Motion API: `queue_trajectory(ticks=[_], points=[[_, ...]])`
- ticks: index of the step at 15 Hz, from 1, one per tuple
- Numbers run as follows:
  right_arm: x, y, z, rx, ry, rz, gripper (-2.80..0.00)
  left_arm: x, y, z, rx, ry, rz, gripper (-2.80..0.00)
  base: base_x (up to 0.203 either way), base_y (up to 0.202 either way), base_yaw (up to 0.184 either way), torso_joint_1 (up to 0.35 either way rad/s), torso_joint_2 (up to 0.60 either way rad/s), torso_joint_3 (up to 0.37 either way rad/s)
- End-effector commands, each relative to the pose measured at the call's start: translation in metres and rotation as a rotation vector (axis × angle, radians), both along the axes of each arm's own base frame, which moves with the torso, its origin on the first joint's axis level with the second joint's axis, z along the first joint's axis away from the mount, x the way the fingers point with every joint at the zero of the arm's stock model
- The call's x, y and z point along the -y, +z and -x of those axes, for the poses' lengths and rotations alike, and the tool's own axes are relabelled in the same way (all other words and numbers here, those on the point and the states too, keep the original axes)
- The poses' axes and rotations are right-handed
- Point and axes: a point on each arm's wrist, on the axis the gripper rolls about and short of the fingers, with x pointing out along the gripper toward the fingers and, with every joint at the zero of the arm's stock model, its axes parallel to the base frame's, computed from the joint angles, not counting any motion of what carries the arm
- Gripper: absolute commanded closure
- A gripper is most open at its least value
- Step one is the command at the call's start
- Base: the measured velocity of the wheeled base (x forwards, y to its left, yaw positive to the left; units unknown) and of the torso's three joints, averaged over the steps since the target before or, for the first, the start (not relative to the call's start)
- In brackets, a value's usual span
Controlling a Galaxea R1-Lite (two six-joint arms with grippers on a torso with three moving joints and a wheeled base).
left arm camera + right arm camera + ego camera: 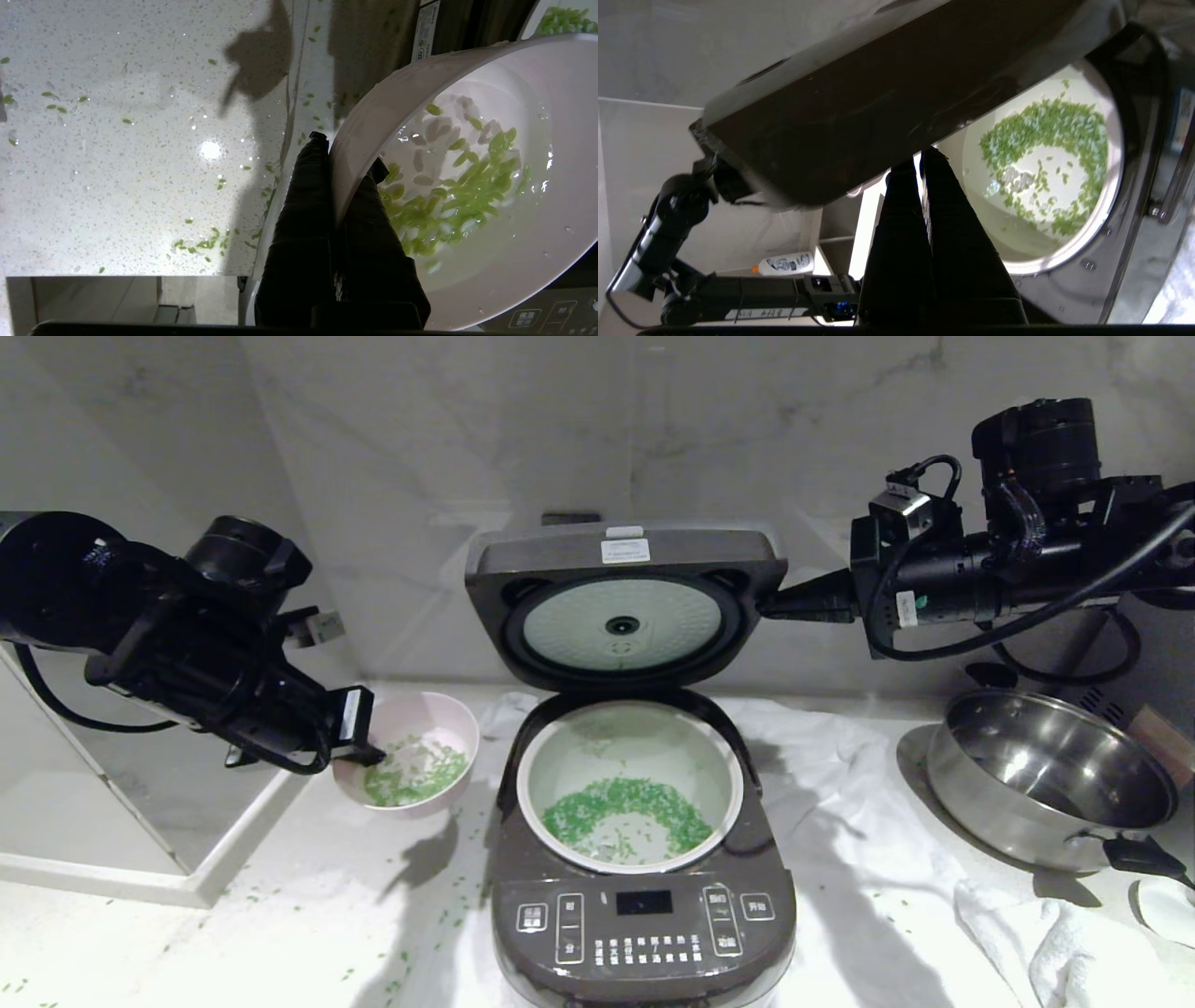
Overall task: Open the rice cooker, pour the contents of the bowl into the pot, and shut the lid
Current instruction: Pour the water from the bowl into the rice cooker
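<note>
The rice cooker [644, 915] stands at the centre with its lid [625, 560] raised upright. The pot [728, 775] lies uncovered, green contents [621, 807] spread on its bottom. Left of the cooker, my left gripper [364, 747] is shut on the left rim of the pink bowl [439, 709], which holds more green contents [415, 779]. The left wrist view shows that gripper [348, 154] pinching the bowl [514, 261] wall, with wet grains [467, 186] inside. My right gripper [770, 609] is shut and empty, its tips at the lid's right edge. The right wrist view shows this gripper [920, 158] against the lid [854, 116], with the pot [1008, 233] beyond.
A shiny steel pan [1046, 784] with black handles sits at the right on a white cloth [840, 756], a folded towel [1055, 933] before it. Stray green grains [439, 905] dot the counter. A raised white ledge [187, 887] borders the left, and a marble wall stands behind.
</note>
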Motion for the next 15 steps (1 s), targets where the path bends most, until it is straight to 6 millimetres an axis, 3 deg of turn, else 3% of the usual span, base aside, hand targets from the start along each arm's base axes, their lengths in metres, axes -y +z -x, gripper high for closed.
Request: queue_trajectory(ticks=[1,9,15], points=[[-0.005,-0.005,-0.015,-0.008,0.006,-0.003,0.00,0.000,0.001,0.001,0.002,0.000,0.001,0.00,0.000,0.000,0.000,0.000,0.00,0.000],[-0.007,-0.006,-0.040,0.010,0.001,-0.009,0.00,0.007,0.005,0.004,0.012,-0.021,0.012,0.00,0.000,0.000,0.000,0.000,0.00,0.000],[0.002,-0.002,-0.055,0.041,-0.032,-0.017,0.00,0.034,0.017,0.005,0.056,-0.093,0.032,0.00,0.000,0.000,0.000,0.000,0.00,0.000]])
